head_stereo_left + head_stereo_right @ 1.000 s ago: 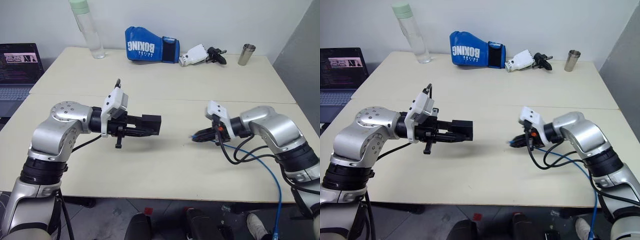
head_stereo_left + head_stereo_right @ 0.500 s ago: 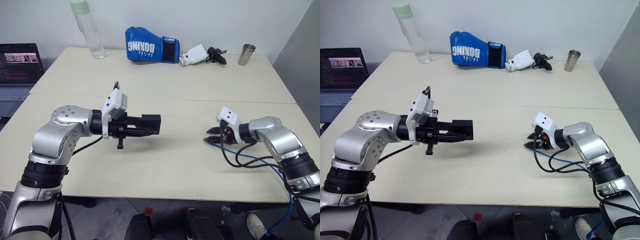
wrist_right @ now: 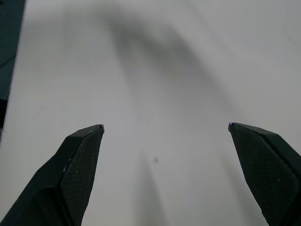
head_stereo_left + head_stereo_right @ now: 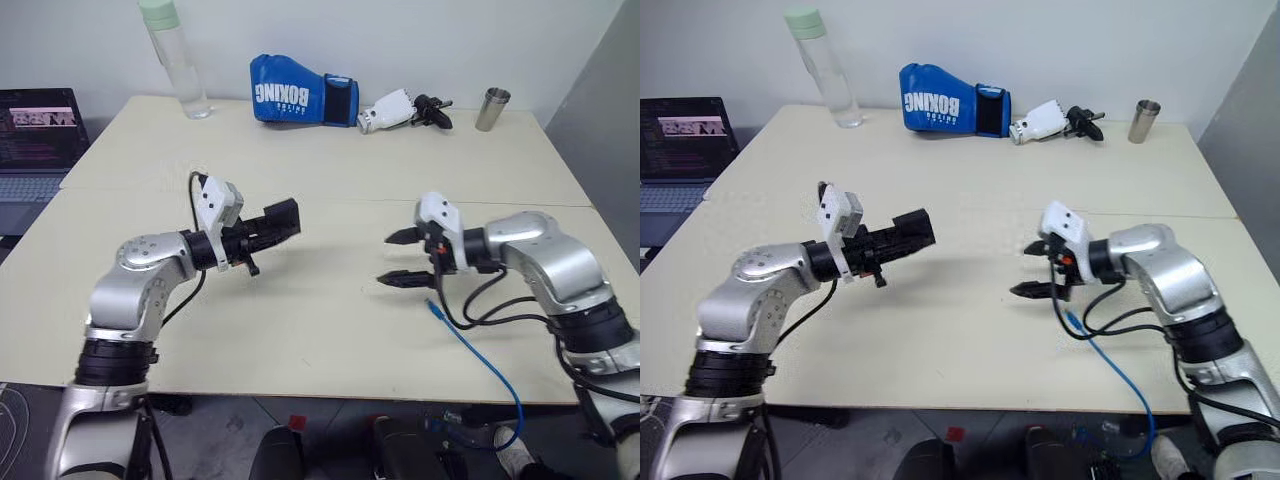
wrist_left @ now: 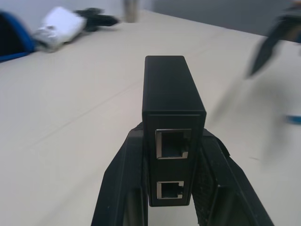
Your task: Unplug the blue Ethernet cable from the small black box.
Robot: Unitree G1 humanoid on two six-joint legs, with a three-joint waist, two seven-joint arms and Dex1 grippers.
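Now small black box [image 5: 171,108] lengthwise toward right tool [image 4: 400,258]

Between my two sets of jaws I see bare surface [image 4: 330,320], open for passing. The blue Ethernet cable [image 4: 470,345] lies loose just below the right gripper [image 4: 398,258]. Ahead of the small black box [image 5: 171,113] held by the left gripper [image 4: 262,232], nothing blocks.

The left gripper [image 5: 173,188] clamps the black box [image 5: 171,127] between its fingers [image 5: 123,188]. Two empty ports face the camera. The table [image 5: 70,108] lies beyond.
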